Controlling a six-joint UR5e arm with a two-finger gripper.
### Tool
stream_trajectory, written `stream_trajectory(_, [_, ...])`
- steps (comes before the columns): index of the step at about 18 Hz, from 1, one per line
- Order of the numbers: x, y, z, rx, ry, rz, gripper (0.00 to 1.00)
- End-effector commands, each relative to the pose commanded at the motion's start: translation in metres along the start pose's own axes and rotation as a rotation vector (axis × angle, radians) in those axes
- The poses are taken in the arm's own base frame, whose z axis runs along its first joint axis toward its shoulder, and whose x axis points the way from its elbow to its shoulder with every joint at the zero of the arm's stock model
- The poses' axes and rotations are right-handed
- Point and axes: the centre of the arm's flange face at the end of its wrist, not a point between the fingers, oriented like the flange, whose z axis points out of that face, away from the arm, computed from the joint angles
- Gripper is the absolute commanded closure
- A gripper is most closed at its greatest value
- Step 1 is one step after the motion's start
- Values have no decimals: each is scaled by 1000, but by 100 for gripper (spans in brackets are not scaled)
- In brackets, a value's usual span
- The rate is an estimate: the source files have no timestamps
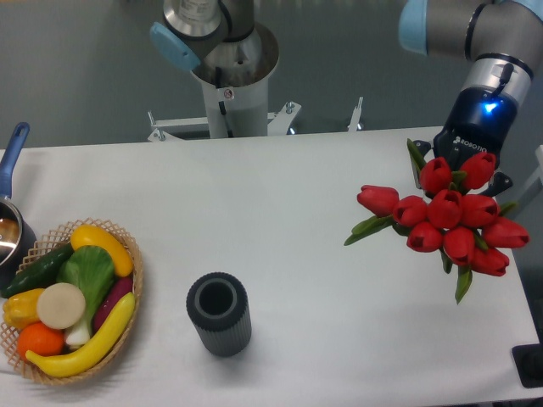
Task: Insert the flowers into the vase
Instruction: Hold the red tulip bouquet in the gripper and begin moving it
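The flowers (pixel 448 214) were at the right side of the worktop (pixel 288 212), a bunch of red tulips w/ green leaves, the blooms facing toward the camera. Right behind and above the bunch stood the tool (pixel 469 161) – its dark blue body w/ a lit blue spot was visible, and the fingers were behind the blooms, pinching the stems. The vase (pixel 219 313) stood upright near the front edge, approx. in the middle of the worktop, well apart from the flowers, its round mouth open upward. At the left front was a wicker basket (pixel 127 339) w/ toy vegetables and fruit – and just behind it, at the left edge, a pot w/ blue handle (pixel 13 146).
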Motion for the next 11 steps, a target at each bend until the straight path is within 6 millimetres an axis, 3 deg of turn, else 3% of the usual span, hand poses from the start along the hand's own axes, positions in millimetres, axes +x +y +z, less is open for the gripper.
stream_trajectory(11, [4, 0, 6, -1, 12, 1, 85])
